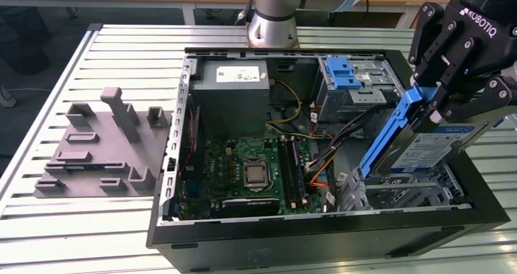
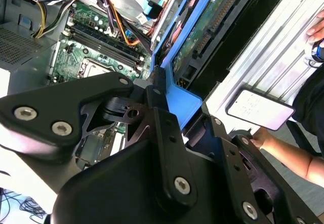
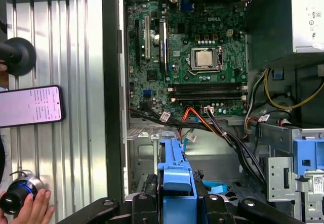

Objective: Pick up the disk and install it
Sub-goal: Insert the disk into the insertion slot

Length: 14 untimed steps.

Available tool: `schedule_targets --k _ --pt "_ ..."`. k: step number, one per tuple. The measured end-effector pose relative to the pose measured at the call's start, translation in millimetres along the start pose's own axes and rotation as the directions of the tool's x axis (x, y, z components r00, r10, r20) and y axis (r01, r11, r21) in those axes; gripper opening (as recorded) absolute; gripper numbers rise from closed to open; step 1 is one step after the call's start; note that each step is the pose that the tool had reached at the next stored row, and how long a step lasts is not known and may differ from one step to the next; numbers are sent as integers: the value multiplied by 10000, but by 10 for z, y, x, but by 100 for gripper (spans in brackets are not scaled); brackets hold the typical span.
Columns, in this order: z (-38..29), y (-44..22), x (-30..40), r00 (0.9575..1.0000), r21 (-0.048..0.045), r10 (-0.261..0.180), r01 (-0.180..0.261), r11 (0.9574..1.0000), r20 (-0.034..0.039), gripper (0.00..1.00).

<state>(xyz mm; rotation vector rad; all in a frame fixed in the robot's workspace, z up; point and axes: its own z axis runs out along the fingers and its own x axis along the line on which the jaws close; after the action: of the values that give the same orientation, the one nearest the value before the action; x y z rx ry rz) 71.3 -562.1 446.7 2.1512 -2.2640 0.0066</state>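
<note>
My gripper [image 1: 442, 104] is shut on the disk [image 1: 436, 150], a silver drive with a white-and-blue label in a blue bracket [image 1: 396, 129]. The disk hangs tilted, its lower end down in the metal drive bay [image 1: 404, 192] at the front right corner of the open computer case [image 1: 323, 228]. In the second wrist view the black fingers [image 2: 157, 107] clamp the bracket [image 2: 185, 95], and the disk's green circuit board [image 2: 212, 21] faces the camera. The first wrist view looks along the bracket [image 3: 174, 178] into the case.
Inside the case are the motherboard [image 1: 250, 171], a grey power supply box [image 1: 234, 92], loose cables [image 1: 311, 159] and a silver cage with a blue latch [image 1: 352, 80]. A grey fixture block [image 1: 105, 147] lies on the exterior view's left. A phone [image 3: 30, 105] and a person's hand [image 3: 28, 209] are beside the case.
</note>
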Motion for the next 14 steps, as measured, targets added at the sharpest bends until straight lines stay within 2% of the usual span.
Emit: schedule_targets --k 8,14 --pt "41 -2 -1 10000 0 0 0 10000 0 36" --pt "43 -4 -1 10000 0 -1 1 10000 -1 36"
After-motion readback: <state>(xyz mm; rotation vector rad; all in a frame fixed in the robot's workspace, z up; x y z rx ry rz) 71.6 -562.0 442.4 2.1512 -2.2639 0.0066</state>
